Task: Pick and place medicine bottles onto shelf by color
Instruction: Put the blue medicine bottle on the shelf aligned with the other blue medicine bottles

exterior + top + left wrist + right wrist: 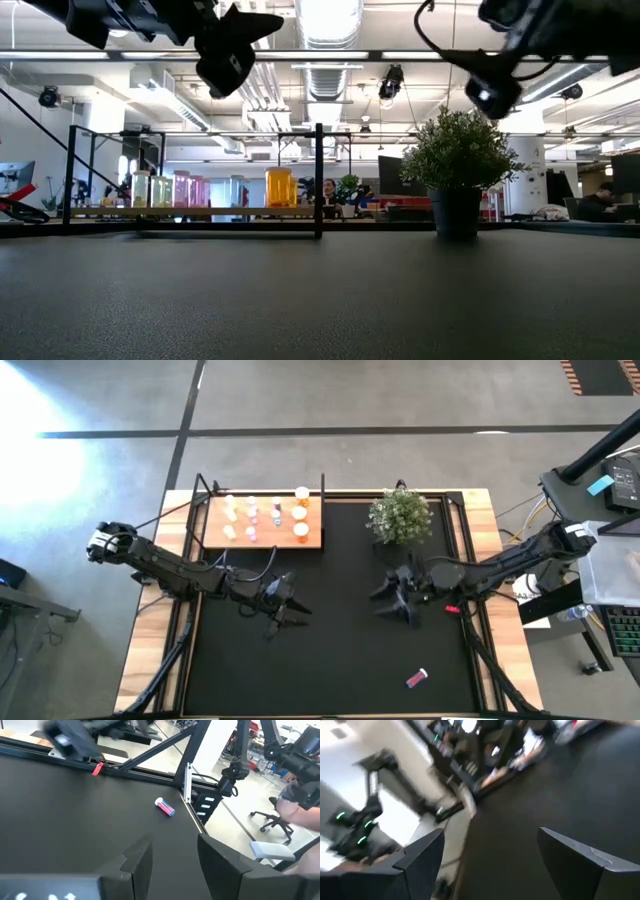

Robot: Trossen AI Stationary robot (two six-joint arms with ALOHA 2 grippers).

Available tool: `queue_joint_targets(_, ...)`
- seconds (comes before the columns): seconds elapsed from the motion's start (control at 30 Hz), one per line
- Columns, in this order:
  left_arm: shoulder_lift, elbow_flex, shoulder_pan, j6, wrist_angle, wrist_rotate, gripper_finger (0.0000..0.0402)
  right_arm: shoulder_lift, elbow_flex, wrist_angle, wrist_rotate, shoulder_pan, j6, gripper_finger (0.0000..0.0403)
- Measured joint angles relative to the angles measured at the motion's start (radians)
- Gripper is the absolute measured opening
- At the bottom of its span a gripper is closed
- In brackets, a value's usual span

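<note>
Shelf, flat light-wood board with thin black upright posts (262, 522), sits at the far-left corner of the black mat (330, 660), on the desk. Small capped medicine bottles on the shelf (272, 515): pale yellow, pink and orange ones, standing upright in rows; exact count hard to tell. In the low view they line up along the board, with the orange bottle (279, 188) the clearest.

1 pink-magenta bottle with a white cap (417, 678) lies on its side on the mat near the front-right corner, well apart from both arms. Left wrist view also shows it lying flat (164, 806).

Left gripper (287, 607) hangs over the mat's left-centre, fingers (138, 865) narrowly parted, nothing between them. Right gripper (395, 600) hangs over the mat right of centre, just in front of the small green bushy plant in a dark pot (400, 515); fingers (580, 857) spread wide, holding nothing.
</note>
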Motion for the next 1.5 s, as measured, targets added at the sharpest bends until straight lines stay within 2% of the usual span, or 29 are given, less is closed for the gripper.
queue_joint_targets(0.17, 0.000, -0.002, 0.000, 0.014, -0.001, 0.000, 0.0138, 0.000, 0.006, -0.084, -0.004, 0.125, 0.203, 0.0309)
queue_joint_targets(0.27, 0.000, -0.002, 0.000, 0.051, -0.001, 0.000, 0.0138, 0.000, 0.012, -0.086, 0.042, 0.182, 0.229, 0.0309)
queue_joint_targets(0.37, 0.000, -0.002, 0.000, 0.057, 0.000, 0.000, 0.0138, 0.000, 0.025, -0.086, 0.105, 0.200, 0.155, 0.0309)
queue_joint_targets(0.5, 0.000, -0.002, 0.000, 0.052, 0.001, 0.000, 0.0138, 0.007, 0.060, -0.084, 0.166, 0.198, -0.021, 0.0309)
queue_joint_targets(0.6, 0.000, -0.002, 0.000, 0.049, 0.001, 0.000, 0.0138, 0.008, 0.084, -0.105, 0.176, 0.199, -0.111, 0.0309)
queue_joint_targets(0.73, 0.000, -0.002, 0.000, 0.024, 0.001, 0.000, 0.0138, 0.008, 0.112, -0.119, 0.173, 0.199, -0.146, 0.0309)
queue_joint_targets(0.83, 0.000, 0.000, 0.000, 0.023, 0.007, 0.000, 0.0138, 0.007, 0.147, -0.203, 0.184, 0.199, -0.068, 0.0309)
queue_joint_targets(1.0, 0.000, 0.000, 0.000, 0.022, 0.007, 0.000, 0.0138, 0.040, 0.221, -0.380, 0.265, 0.199, 0.116, 0.0309)
queue_joint_targets(1.17, 0.000, -0.001, 0.000, 0.021, 0.000, 0.000, 0.0138, 0.129, 0.311, -0.491, 0.260, 0.206, 0.259, 0.0309)
queue_joint_targets(1.37, 0.000, -0.001, 0.001, -0.017, -0.006, 0.000, 0.0138, 0.270, 0.442, -0.756, 0.257, 0.226, 0.550, 0.0309)
queue_joint_targets(1.5, 0.000, -0.001, 0.001, -0.030, -0.016, 0.003, 0.0138, 0.364, 0.509, -0.809, 0.228, 0.257, 0.739, 0.0309)
